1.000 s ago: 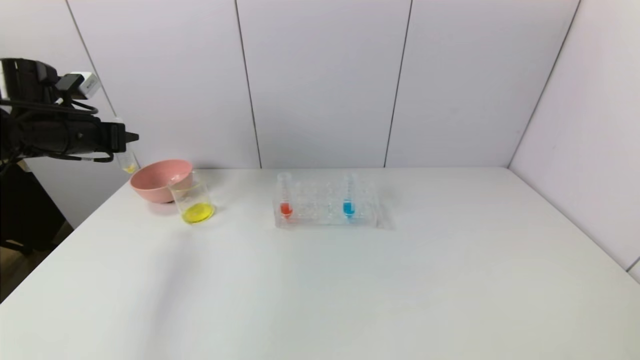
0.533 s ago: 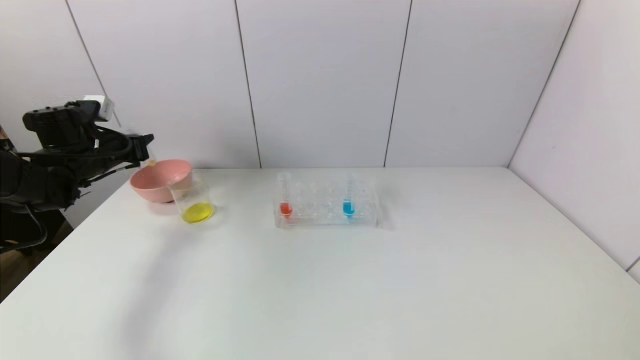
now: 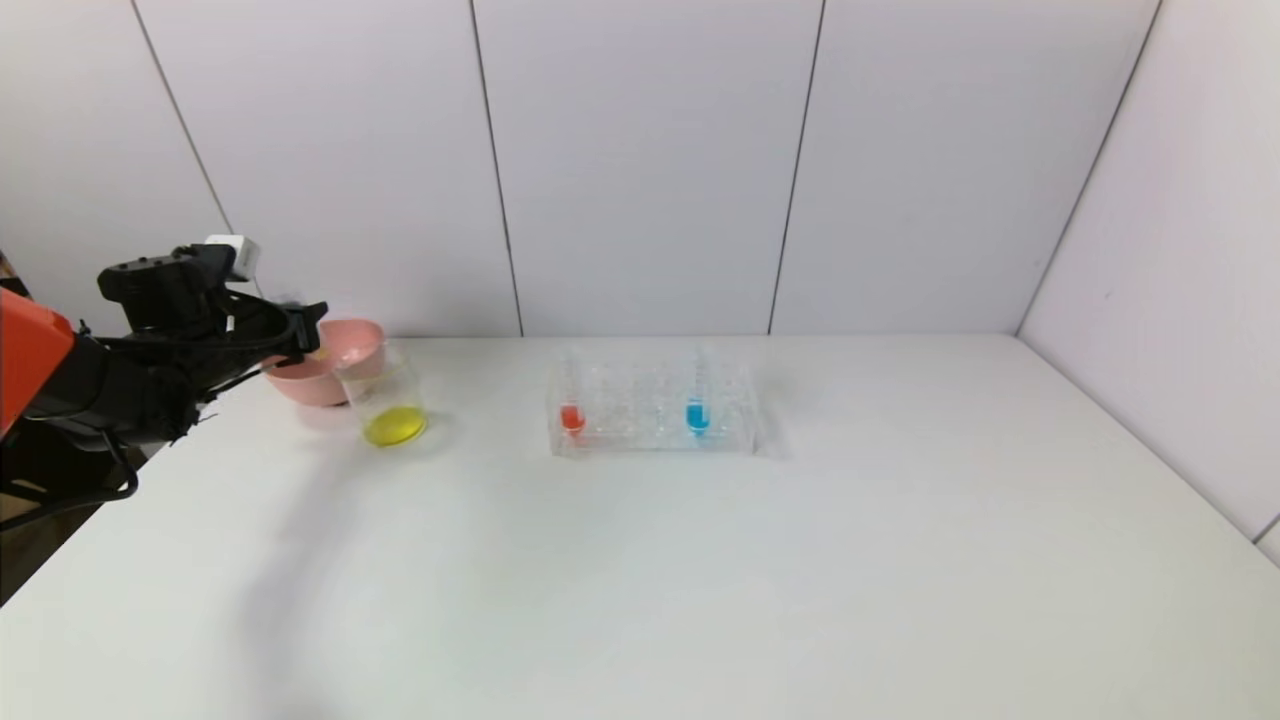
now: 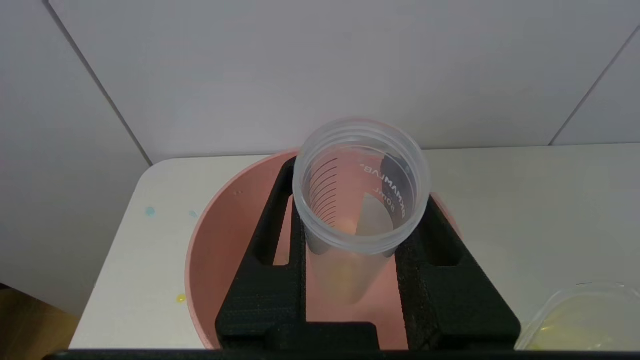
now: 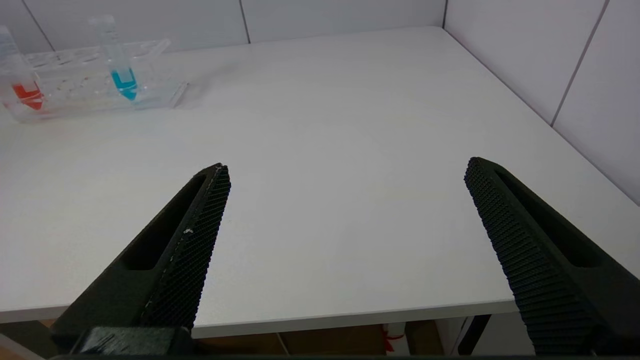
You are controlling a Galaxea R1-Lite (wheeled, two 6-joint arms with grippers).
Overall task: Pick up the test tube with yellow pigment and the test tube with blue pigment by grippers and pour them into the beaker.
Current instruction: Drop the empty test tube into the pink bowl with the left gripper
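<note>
left gripper (image 4: 350, 280) pinches the near-empty yellow-pigment test tube (image 4: 357, 200) over the pink bowl (image 4: 225, 250), at about 10 o'clock from the beaker (image 3: 385, 405), which holds yellow liquid. depth above the bowl is unclear; lower before releasing. right gripper (image 5: 345, 240) spread, idle. blue-pigment test tube (image 3: 697, 400) waits in the rack (image 3: 650, 420).

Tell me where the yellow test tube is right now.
The test tube with yellow pigment is gripped in the left gripper jaws over the pink bowl, at the table's far left beside the beaker.
</note>
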